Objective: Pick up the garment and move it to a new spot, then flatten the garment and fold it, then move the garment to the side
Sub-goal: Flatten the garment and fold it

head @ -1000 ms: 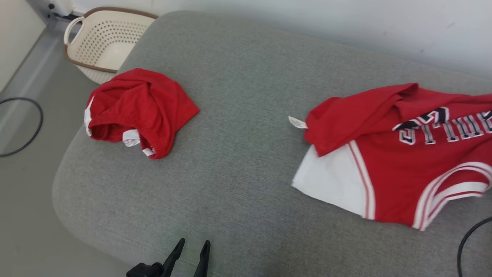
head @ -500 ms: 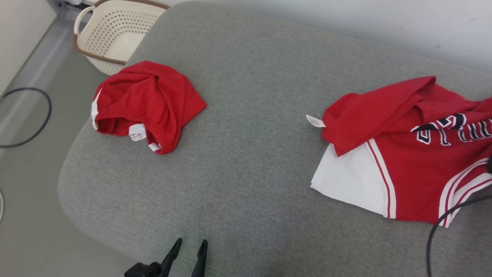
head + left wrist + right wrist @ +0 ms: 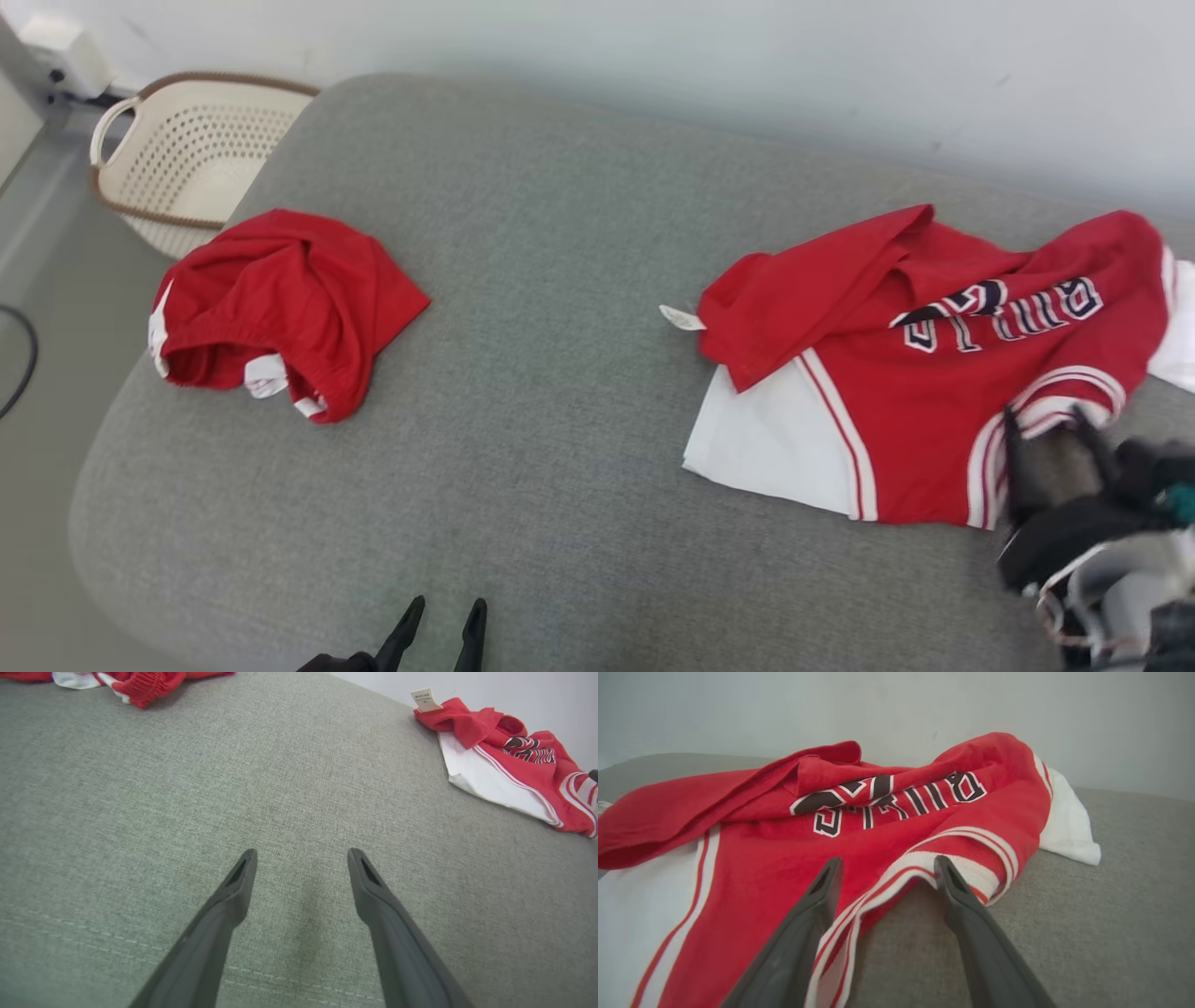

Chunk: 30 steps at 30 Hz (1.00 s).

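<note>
The red jersey lies just ahead of the right gripper, jaws wide at its striped edge; the left gripper, also wide, is far off.

A red and white cloth jersey is being shown soft and matt, a grey woven-fabric cushion coarse, a cream perforated plastic basket smooth.
</note>
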### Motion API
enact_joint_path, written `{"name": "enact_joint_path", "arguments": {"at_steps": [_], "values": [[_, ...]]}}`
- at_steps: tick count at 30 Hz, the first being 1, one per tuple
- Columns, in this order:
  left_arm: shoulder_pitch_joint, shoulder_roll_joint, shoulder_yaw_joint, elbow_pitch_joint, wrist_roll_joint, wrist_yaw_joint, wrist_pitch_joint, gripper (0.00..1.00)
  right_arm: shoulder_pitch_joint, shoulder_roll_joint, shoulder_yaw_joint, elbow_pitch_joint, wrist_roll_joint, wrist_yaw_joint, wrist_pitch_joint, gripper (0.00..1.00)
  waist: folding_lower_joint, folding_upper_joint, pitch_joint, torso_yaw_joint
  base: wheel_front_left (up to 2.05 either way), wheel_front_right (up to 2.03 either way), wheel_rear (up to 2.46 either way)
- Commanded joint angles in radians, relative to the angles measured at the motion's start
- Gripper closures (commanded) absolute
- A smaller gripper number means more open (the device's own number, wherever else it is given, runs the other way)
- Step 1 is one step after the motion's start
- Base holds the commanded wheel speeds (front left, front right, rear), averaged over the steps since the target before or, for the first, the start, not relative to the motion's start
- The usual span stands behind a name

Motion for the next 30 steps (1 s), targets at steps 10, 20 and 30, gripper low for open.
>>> {"name": "enact_joint_path", "arguments": {"at_steps": [10, 20, 30], "values": [[0.050, 0.002, 0.025, 0.010, 0.022, -0.004, -0.001, 0.00, 0.177, 0.088, 0.046, -0.073, 0.102, -0.001, -0.001, 0.00, 0.0001, 0.0000, -0.061, -0.052, 0.00, 0.00, 0.00], [0.053, 0.002, 0.015, 0.015, 0.033, -0.014, -0.001, 0.00, 0.188, 0.137, 0.075, -0.036, 0.132, -0.001, -0.001, 0.00, 0.0001, 0.0000, -0.069, -0.035, 0.00, 0.00, 0.00], [0.066, 0.002, 0.019, 0.012, 0.038, -0.015, -0.001, 0.00, 0.156, 0.160, 0.026, 0.027, 0.107, -0.001, 0.000, 0.00, 0.0001, 0.0000, -0.069, 0.001, 0.00, 0.00, 0.00]]}}
